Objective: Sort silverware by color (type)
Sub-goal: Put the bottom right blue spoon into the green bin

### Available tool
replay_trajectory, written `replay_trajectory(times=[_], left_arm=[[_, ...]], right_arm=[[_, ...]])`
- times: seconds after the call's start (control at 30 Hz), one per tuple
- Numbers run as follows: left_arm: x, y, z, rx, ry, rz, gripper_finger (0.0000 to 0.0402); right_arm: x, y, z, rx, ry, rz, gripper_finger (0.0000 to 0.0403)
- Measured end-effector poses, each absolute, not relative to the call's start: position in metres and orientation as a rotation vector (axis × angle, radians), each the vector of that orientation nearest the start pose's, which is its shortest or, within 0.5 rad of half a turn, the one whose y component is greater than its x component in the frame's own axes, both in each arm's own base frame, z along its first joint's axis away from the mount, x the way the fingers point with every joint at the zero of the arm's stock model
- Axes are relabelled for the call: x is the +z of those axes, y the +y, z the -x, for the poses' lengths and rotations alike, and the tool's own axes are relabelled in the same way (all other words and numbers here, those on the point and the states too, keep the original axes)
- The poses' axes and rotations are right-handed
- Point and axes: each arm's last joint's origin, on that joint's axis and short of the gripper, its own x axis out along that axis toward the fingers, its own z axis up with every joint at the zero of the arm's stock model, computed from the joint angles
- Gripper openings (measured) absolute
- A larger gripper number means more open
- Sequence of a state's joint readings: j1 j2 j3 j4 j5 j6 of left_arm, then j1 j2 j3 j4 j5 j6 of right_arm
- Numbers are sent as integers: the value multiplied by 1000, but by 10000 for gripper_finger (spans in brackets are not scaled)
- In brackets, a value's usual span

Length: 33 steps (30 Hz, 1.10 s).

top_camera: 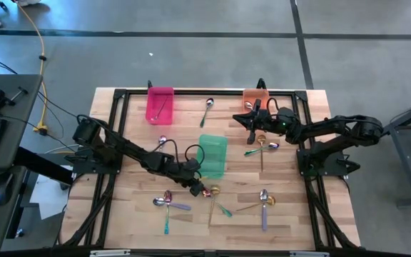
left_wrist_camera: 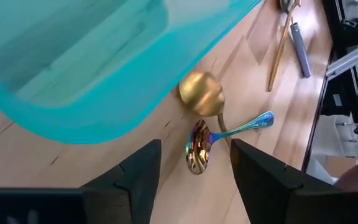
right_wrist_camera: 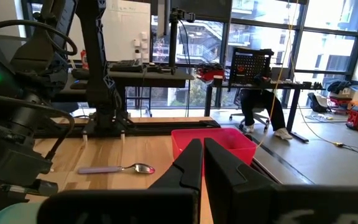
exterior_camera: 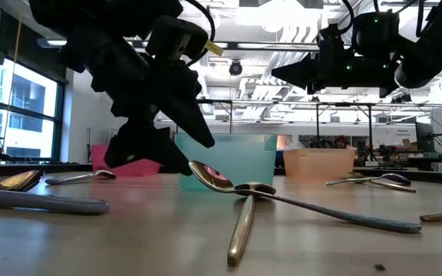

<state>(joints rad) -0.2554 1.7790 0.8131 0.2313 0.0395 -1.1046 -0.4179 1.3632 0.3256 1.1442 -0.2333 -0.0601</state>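
From above, we see our left gripper (top_camera: 200,190) low beside the green bin (top_camera: 212,155), over a crossed gold spoon (top_camera: 213,201) and iridescent spoon (top_camera: 218,204); other spoons lie scattered, one in the pink bin (top_camera: 160,105). Our right gripper (top_camera: 249,120) waits by the orange bin (top_camera: 256,97), clenched on nothing.

At table level, the left fingers (exterior_camera: 194,123) angle down toward the pair.

The left wrist shows jaws released, straddling the iridescent bowl (left_wrist_camera: 198,146), likely to pick it for sorting.

The right wrist shows closed fingers (right_wrist_camera: 194,165), empty.
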Motion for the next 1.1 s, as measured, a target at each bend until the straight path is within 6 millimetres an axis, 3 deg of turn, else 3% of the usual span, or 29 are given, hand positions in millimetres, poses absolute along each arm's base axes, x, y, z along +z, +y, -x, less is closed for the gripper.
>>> replay_trajectory(times=[0.47, 0.63, 0.77, 0.83, 1.1], left_arm=[[116, -87, -326, 160, 829, 944, 136], [119, -88, -327, 130, 802, 909, 92], [120, -90, -327, 83, 822, 901, 30], [123, -90, -327, 70, 808, 905, 8], [155, -81, -322, 35, 738, 883, 2]], right_arm=[[193, -90, -219, -185, -110, 88, 0], [193, -90, -219, -186, -110, 89, 0], [193, -90, -219, -186, -110, 88, 0], [193, -90, -219, -186, -110, 88, 0], [193, -90, -219, -186, -110, 80, 0]])
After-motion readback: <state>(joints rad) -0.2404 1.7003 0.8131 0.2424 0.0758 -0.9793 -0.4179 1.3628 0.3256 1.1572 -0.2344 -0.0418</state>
